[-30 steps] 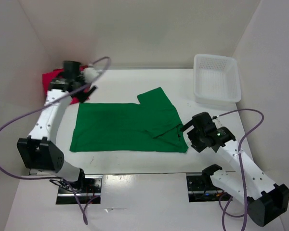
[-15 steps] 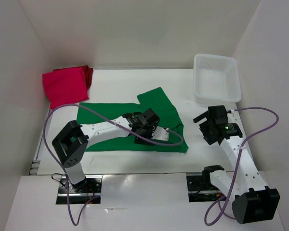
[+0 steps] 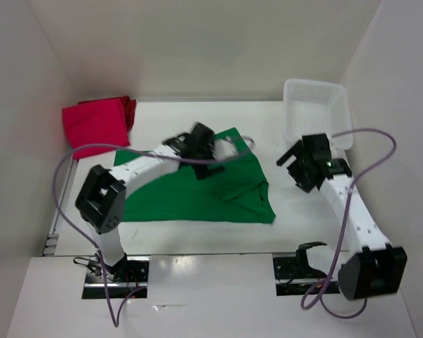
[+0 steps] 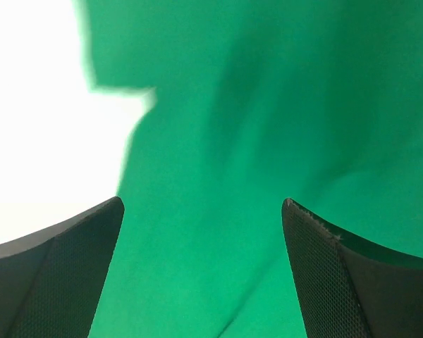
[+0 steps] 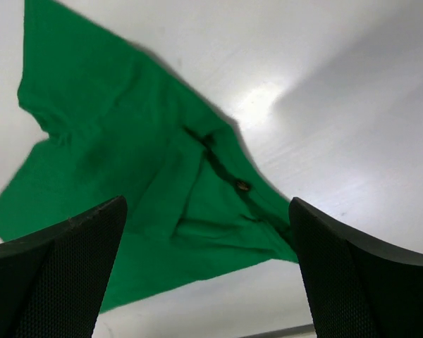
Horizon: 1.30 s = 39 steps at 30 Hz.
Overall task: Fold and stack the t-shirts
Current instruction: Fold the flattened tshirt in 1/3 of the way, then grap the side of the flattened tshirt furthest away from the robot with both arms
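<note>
A green t-shirt [image 3: 190, 193] lies spread flat on the white table, one sleeve pointing to the back at the right. My left gripper [image 3: 215, 156] hovers over that sleeve area, blurred by motion. In the left wrist view its fingers stand wide apart [image 4: 202, 204] over green cloth [image 4: 268, 105], holding nothing. My right gripper [image 3: 290, 159] hangs open just right of the shirt, off the cloth. The right wrist view [image 5: 208, 204] looks down on the shirt's folded collar edge [image 5: 127, 155]. A folded crimson t-shirt [image 3: 93, 127] rests on a dark red one [image 3: 130, 109] at the back left.
A white perforated basket [image 3: 317, 105] stands at the back right, close behind the right gripper. White walls enclose the table on three sides. Purple cables loop off both arms.
The left arm swung from the red stack across the green shirt and now sits over its back sleeve. The right gripper rose and moved back toward the basket.
</note>
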Tool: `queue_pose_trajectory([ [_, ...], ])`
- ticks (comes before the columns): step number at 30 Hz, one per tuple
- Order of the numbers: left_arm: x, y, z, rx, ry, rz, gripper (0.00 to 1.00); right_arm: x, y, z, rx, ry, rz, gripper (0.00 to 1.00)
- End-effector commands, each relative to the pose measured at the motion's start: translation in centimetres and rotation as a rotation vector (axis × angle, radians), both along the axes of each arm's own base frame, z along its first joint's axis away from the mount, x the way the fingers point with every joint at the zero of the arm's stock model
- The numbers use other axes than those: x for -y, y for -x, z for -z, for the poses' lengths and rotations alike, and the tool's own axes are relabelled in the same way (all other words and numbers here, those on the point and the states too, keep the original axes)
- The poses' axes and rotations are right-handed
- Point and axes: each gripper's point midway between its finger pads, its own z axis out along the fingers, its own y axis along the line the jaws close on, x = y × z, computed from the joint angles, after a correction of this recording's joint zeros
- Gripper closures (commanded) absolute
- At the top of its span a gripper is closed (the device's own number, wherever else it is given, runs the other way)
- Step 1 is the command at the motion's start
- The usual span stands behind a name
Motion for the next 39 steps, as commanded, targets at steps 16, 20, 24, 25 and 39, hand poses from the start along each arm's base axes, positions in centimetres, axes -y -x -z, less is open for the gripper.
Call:
queue_pose_trajectory([
  [16,-33.5,-6.8,0.9,-0.247,0.412,-1.014,0.11,-11.6,-29.6,-0.8,0.052,0.53,-0.547,0.0],
  [20,-34.7,-6.1,4.3,-0.344,0.386,-1.077,0.3,-12.0,-31.2,2.5,0.039,0.431,-0.566,0.0],
  [24,-36.0,-5.4,5.7,-0.352,0.368,-1.129,0.3,-14.0,-30.9,5.8,0.006,0.394,-0.642,0.03],
  [25,-36.2,-5.4,6.5,-0.358,0.358,-1.136,0.3,-13.9,-30.9,6.9,-0.012,0.401,-0.655,0.05],
  [39,-37.5,-7.5,9.1,-0.381,0.371,-1.183,0.19,-17.3,-28.9,14.5,-0.13,0.411,-0.729,0.39],
])
